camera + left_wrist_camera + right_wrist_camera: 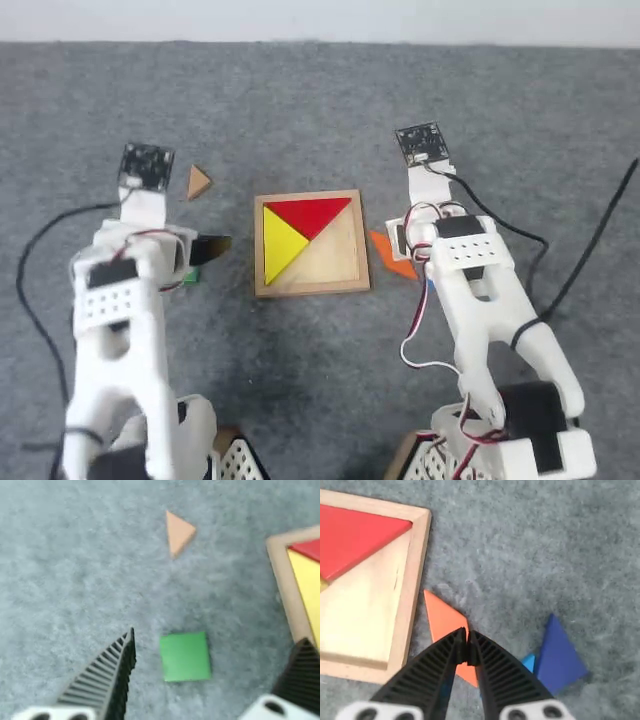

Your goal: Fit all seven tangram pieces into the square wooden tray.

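Half the orange piece [442, 620] is hidden — behind the right jaws

left arm [115, 300] white | right arm [480, 285] white | left tool [216, 636], right tool [468, 636] black, ribbed | cables [600, 222] black, red-white

The left arm [115, 330], white, extends forward from its base at the near edge, wrist pitched down. The left gripper [216, 637] stands with jaws spread wide, its ribbed black fingers [112, 670] well apart. The right arm [490, 310] extends forward likewise, with red, white and black wires [415, 340] looped alongside. The right gripper [468, 635] points down, its fingertips pressed together.
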Motion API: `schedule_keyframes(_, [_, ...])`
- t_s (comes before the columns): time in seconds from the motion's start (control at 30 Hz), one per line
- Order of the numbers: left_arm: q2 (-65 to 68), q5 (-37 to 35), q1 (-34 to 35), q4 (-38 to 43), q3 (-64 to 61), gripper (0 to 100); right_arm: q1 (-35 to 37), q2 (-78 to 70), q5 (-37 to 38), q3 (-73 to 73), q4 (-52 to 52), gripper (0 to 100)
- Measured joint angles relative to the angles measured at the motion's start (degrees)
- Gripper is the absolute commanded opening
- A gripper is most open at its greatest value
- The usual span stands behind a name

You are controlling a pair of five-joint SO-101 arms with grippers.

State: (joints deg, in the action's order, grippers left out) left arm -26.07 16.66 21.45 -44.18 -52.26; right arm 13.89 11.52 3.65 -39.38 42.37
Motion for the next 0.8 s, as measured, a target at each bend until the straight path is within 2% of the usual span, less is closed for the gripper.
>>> schedule_keyframes(0.2, [14.9, -0.1, 0.6, -9.2, 11.3, 43, 0.0, 0.0, 0.0, 0.0, -0.3, 1.0])
schedule_keyframes(0.37, [21.0, 0.1, 4.8, -13.1, 18.6, 28, 0.0, 0.0, 0.0, 0.0, -0.3, 1.0])
schedule_keyframes(0.5, [21.8, 0.1, 5.1, -14.0, 24.1, 20, 0.1, 0.0, 0.0, 0.0, -0.3, 1.0])
schedule_keyframes(0.8, [21.8, -0.4, 0.8, -13.9, 30.4, 25, 0.1, 0.0, 0.0, 0.0, -0.3, 1.0])
